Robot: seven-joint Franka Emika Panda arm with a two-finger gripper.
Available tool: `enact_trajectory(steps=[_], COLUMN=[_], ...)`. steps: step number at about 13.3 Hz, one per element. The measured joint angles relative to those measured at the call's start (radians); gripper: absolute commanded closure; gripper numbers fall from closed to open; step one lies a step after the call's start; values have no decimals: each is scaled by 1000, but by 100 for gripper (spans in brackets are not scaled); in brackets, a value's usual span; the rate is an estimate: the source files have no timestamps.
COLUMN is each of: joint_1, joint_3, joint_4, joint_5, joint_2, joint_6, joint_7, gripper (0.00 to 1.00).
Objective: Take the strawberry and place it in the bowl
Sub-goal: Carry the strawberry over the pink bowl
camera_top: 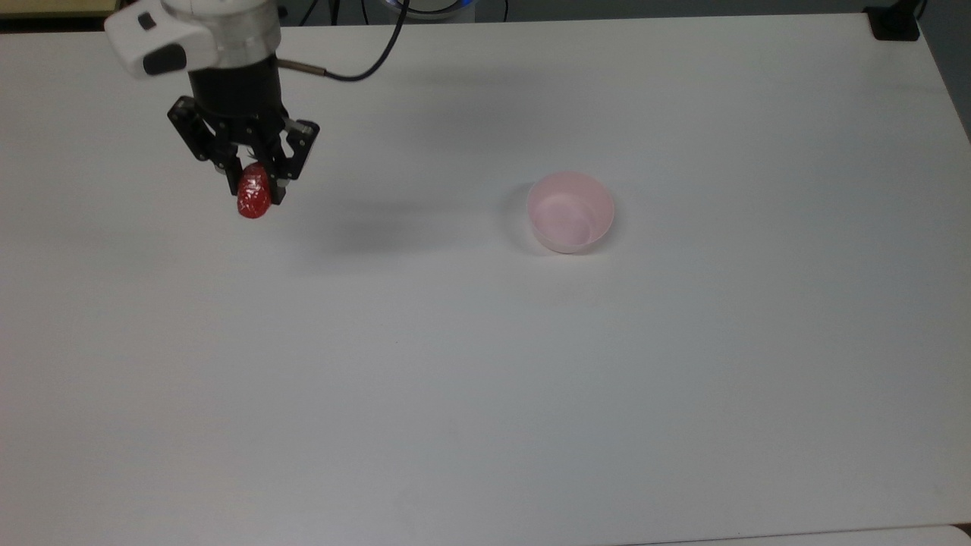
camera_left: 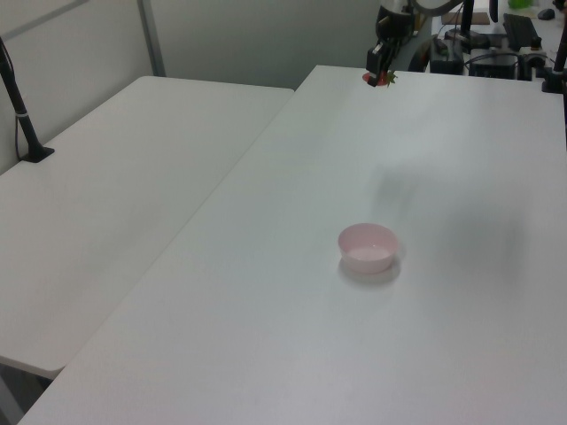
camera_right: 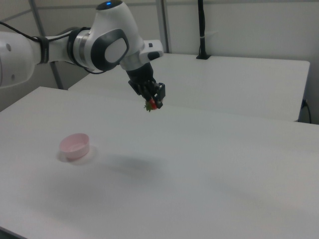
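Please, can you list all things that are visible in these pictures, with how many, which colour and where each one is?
strawberry: one, red with a green cap, held in the air above the table, toward the top view's left
bowl: one, pale pink, empty, standing on the table right of centre in the top view
table: one, white, under the bowl
second table: one, white, beside the first, on the left view's left
black post: one, standing on the second table's far edge in the left view
robot arm: one, white and dark grey, reaching in from the right view's left
hand: one, black, shut on the strawberry
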Motion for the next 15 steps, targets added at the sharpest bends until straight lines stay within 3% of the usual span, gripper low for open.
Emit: enact_trajectory(steps=[3,7,10,12,15], joint_1=[143,365,476,523,525], joint_3=[-53,-55,-50,-45,-5], joint_4=[-13,-26,-77,-111,-152], joint_5=[18,25,25,25,25], joint_2=[0,5,19,28,61], joint_6=[-27,-82,-83,-83,-74], joint_7=[7,105,141,150,153], gripper=[61,61,61,61,56])
